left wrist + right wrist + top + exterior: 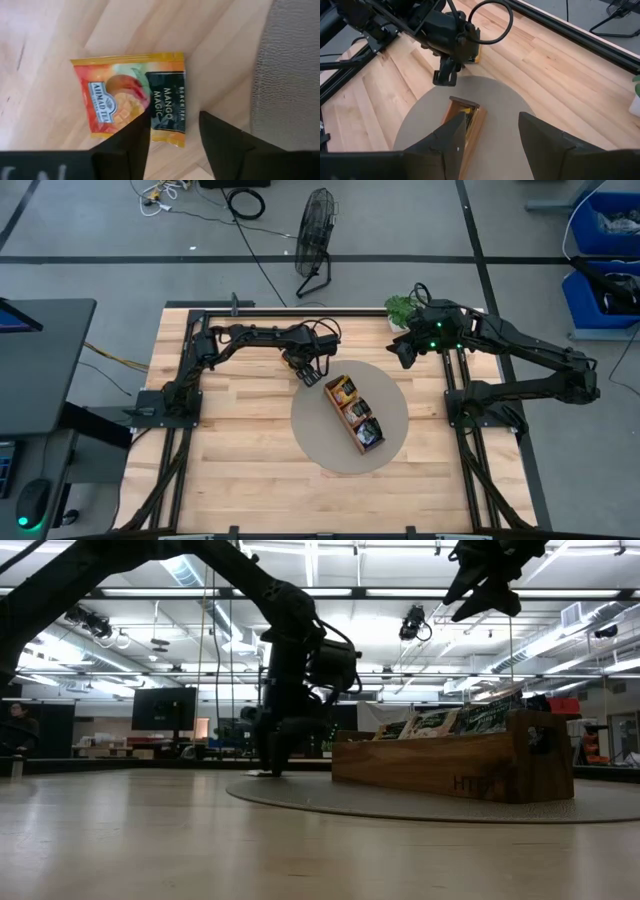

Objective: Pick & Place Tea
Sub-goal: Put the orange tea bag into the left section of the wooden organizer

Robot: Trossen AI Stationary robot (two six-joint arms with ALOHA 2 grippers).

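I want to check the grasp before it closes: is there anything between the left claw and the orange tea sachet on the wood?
Nothing visible is in the way. The left claw is open right above the orange sachet, which lies flat on bare wood beside the round mat.

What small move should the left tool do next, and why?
Probably lower straight down and close. The left tool is open just above the orange-yellow mango tea sachet, which lies flat on the pale wooden table beside the round grey mat, one edge between its fingers.
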